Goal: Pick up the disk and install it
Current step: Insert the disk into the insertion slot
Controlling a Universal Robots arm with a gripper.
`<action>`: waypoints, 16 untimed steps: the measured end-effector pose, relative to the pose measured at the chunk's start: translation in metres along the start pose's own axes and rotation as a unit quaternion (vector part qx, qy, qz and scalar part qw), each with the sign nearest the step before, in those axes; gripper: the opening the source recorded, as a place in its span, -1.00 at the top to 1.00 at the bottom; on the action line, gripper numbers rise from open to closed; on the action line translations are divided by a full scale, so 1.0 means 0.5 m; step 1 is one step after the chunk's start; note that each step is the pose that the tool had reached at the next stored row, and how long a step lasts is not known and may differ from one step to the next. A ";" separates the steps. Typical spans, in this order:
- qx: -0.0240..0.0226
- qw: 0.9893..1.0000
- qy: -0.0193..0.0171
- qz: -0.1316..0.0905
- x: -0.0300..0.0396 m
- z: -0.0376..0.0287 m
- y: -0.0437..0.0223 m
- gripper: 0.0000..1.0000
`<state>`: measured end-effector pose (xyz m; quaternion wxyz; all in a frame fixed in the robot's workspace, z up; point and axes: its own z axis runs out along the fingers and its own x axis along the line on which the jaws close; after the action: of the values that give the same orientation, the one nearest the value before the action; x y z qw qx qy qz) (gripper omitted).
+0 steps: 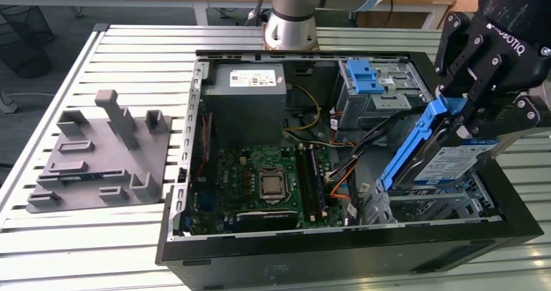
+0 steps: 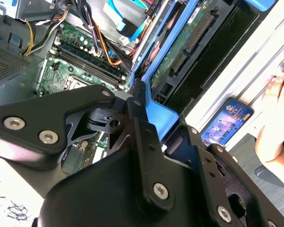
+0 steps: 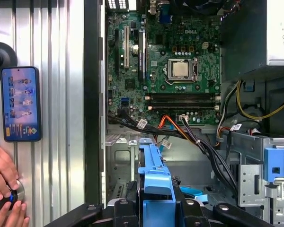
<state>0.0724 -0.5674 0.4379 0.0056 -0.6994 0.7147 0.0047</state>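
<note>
The disk [image 1: 450, 160], a silver drive with a white-and-blue label in blue carrier rails, hangs steeply tilted over the metal drive bay [image 1: 435, 204] at the front corner of the open computer case, on the exterior view's right. Its lower end dips toward the bay. My gripper [image 1: 469, 118] is shut on its upper blue end. In the second wrist view the disk [image 2: 180, 52] shows its green circuit side beyond the gripper [image 2: 149, 106]. In the first wrist view the disk's blue end [image 3: 154, 172] sits between the fingertips, above the bay [image 3: 125, 151].
Inside the case are the motherboard [image 1: 267, 181], a grey power-supply box [image 1: 250, 84], a drive cage with a blue latch [image 1: 366, 78] and loose cables [image 3: 199, 142] beside the bay. A grey fixture [image 1: 95, 155] lies on the slatted table. A phone [image 3: 21, 104] and a person's hand [image 3: 2, 184] are beside the case.
</note>
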 end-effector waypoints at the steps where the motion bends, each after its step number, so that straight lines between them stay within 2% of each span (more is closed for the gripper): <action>1: 0.000 1.000 0.000 0.000 0.000 0.000 0.000 0.27; 6: 0.000 1.000 0.000 -0.002 0.005 0.001 0.000 0.27; 16: 0.000 1.000 0.000 -0.003 0.006 0.012 0.000 0.27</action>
<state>0.0724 -0.5706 0.4320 0.0056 -0.7013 0.7128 0.0046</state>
